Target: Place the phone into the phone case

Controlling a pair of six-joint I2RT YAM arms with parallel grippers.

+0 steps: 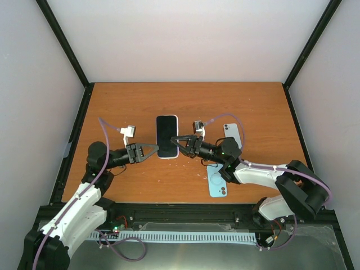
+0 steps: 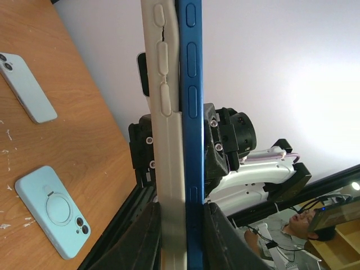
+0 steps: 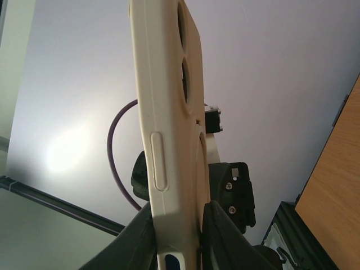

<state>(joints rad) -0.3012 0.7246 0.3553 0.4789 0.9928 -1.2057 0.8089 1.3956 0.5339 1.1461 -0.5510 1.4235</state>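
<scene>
Pressure from both sides seems to be the purpose of this hold. Blue phone (image 2: 193,112) and cream phone case (image 2: 163,140) are held above the tabletop (image 1: 129,101) between the two arms. The screen faces up in the overhead view, so each long edge is free to be pinched.

Left tool (image 2: 181,216) is closed across the pair on its side, one finger against the case's back and the other against the phone's face. That placement looks chosen to push the two together. Right tool (image 3: 179,216) sits partly open over the opposite edge. The case's back, side button and camera cut-out fill its view, and only a sliver of blue shows low between the fingers.

Seating looks unfinished, in my judgement. On the left arm's side the phone's blue edge stands fully exposed beside the case wall rather than inside it. A small split also shows near the case's upper button covers.

A pale blue phone (image 1: 232,134) and a pale blue case (image 1: 218,183) with a ring on its back lie on the wood near the right arm. Neither tool touches them.
</scene>
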